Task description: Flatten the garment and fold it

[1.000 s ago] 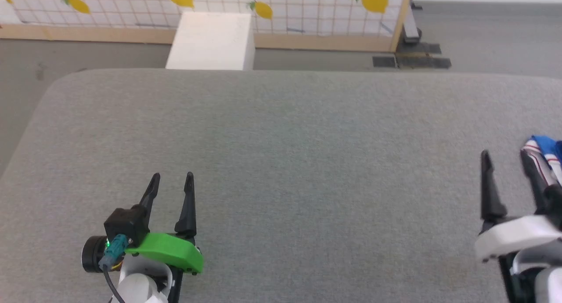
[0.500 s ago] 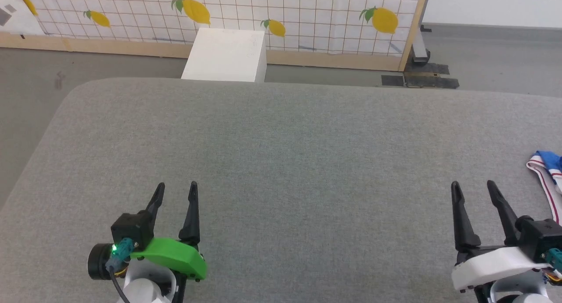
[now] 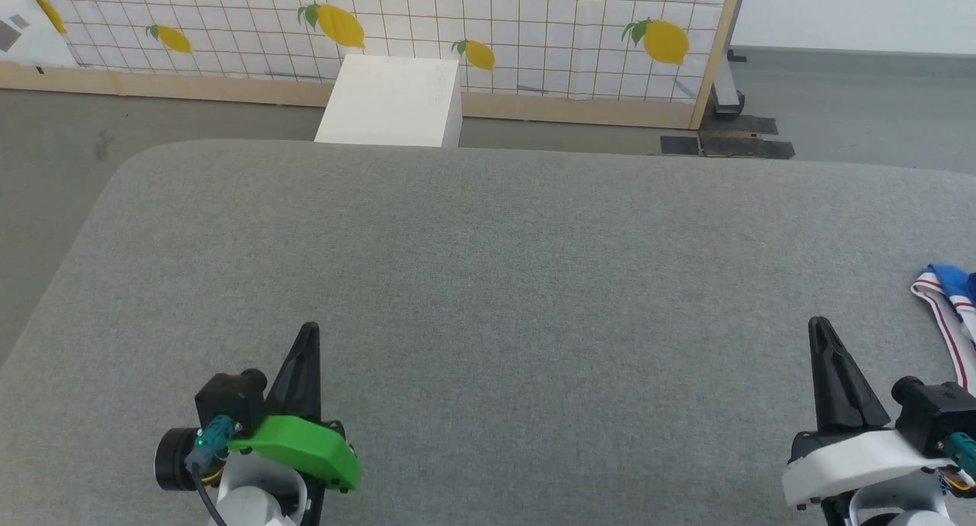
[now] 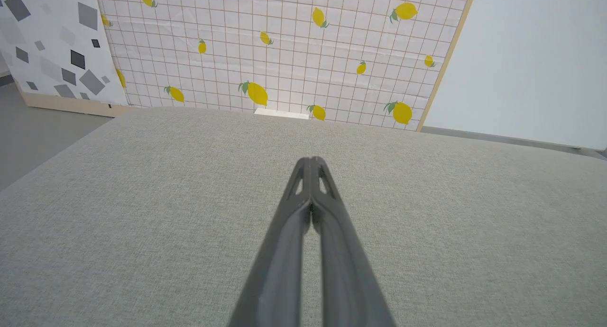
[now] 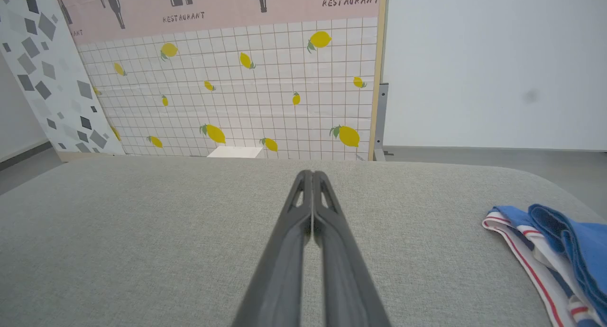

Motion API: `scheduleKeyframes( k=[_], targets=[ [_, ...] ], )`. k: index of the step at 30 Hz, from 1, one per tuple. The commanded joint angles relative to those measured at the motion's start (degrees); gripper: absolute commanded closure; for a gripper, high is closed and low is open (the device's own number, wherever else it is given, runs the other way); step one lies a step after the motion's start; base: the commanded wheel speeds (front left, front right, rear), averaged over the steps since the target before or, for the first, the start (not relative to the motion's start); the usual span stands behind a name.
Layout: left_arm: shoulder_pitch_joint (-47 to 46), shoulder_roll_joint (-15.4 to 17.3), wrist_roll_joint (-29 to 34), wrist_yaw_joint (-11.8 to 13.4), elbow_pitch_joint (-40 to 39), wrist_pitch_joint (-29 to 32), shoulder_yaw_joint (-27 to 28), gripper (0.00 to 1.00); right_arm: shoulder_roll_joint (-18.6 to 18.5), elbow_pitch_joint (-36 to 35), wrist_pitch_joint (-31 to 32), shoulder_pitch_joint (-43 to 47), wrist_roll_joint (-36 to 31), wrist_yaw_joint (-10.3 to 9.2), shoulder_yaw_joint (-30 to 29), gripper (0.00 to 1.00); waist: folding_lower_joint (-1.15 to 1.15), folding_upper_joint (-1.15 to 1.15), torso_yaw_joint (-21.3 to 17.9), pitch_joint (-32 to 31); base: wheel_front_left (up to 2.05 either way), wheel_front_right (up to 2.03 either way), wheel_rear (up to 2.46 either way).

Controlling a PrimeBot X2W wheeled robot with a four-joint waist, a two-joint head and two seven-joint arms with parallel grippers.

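As neither tool grips anything, we log: left tool [image 3: 308, 328], right tool [image 3: 818, 322], fingers pressed together, parked over grey fabric-covered worktop [image 3: 488, 267]. Bright blue jersey garment [image 5: 562, 239], red-striped white trim, bunched at right edge near right tool.

The left end effector [image 4: 310, 162] is seen with its two dark fingers pressed together and nothing held between them, against the grey fabric bench [image 4: 142, 199]. Beyond the end effector a lemon-printed grid panel [image 4: 284, 57] is seen, with a white box [image 4: 281, 113] showing at the bench's far edge. Left of the end effector and farther back a grey-patterned panel [image 4: 52, 42] is seen, and to its right a plain white wall [image 4: 531, 61].
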Motion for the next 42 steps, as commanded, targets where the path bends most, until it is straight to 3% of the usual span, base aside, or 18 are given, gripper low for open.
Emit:
scheduleKeyframes(
  k=[1,42],
  targets=[
    [0.0,0.0,0.0,0.0,0.0,0.0,0.0,1.00,0.0,0.0,0.0,0.0,0.0,0.00,0.0,1.00,0.00,0.00,0.0,0.0,0.00,0.00,0.00],
    [2.2,-0.8,4.0,1.1,-5.7,4.5,1.3,1.00,0.0,-0.4,2.4,-0.8,-2.1,-0.03,1.8,1.00,0.00,0.00,-1.5,0.0,0.00,0.00,0.00]
  ],
)
